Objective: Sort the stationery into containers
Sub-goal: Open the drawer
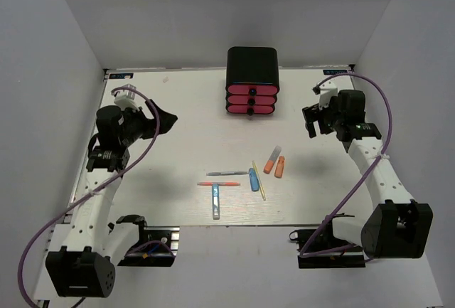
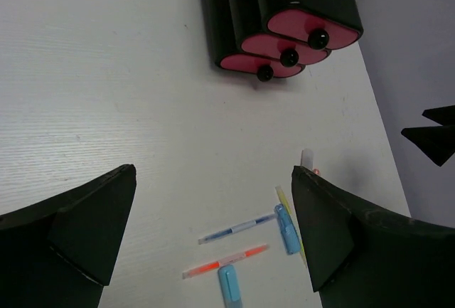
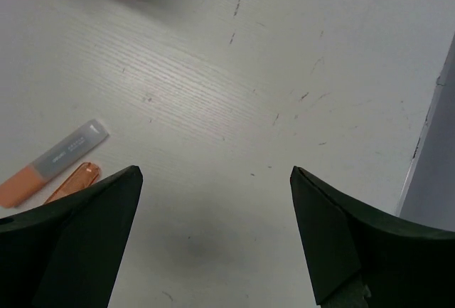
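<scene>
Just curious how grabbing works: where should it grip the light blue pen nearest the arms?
Probably the light blue pen mid-barrel, from straight above, closing across its width: it lies flat, with the red stick by its far end.

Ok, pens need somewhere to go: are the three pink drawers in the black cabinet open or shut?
Shut: all three bright pink drawers sit pushed into the rounded black cabinet, no interior showing.

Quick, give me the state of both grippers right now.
Left gripper: open, holding nothing.
Right gripper: open, holding nothing.
</scene>
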Available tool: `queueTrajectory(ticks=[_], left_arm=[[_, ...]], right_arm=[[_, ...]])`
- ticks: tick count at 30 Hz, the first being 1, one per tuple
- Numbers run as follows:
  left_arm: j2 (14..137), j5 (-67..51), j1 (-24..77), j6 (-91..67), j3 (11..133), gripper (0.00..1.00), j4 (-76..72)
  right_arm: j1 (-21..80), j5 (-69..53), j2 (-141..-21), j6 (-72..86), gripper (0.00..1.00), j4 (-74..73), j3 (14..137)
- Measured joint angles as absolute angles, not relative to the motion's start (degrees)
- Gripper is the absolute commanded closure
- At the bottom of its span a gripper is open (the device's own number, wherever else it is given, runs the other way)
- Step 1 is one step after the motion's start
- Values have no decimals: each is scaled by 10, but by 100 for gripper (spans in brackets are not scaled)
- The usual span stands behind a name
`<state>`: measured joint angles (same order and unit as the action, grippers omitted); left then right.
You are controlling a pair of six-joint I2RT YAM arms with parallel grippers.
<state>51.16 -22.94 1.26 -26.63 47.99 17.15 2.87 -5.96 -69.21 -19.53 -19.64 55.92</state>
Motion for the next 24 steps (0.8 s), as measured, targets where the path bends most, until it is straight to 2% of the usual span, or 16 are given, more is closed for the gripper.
queueTrajectory(ticks=[3,8,12,13,14,16,17,18,19,20,21,22,23,24], left_arm=[[549,-251,17,-272,473,3,155],[610,-267,34,-278,472,15,135],[650,-272,56,-283,472,52,116],[659,-273,63,-283,472,70,113],[666,-273,69,-284,472,77,110],[677,-272,79,-282,472,84,101],[682,-271,85,-283,472,81,98],[686,-270,89,-283,472,75,94],[689,-268,95,-283,472,48,90],[691,-266,99,-280,472,34,87],[692,-264,102,-281,472,21,85],[693,-263,106,-281,472,12,84],[693,-260,110,-288,472,2,83],[693,-258,113,-289,472,1,82]], right_arm=[[29,-89,-685,-229,10,-226,559],[29,-121,-660,-279,10,-260,558],[30,-125,-660,-340,10,-290,558],[31,-125,-661,-353,10,-297,558],[31,-125,-662,-367,10,-305,558],[32,-132,-666,-389,10,-319,558],[33,-139,-669,-395,10,-328,559],[33,-152,-673,-397,10,-339,560],[33,-164,-682,-397,13,-346,562],[33,-185,-692,-391,27,-352,566],[33,-208,-703,-384,75,-358,571],[35,-229,-714,-378,89,-359,576],[38,-254,-728,-351,94,-359,582],[41,-273,-740,-329,94,-356,589]])
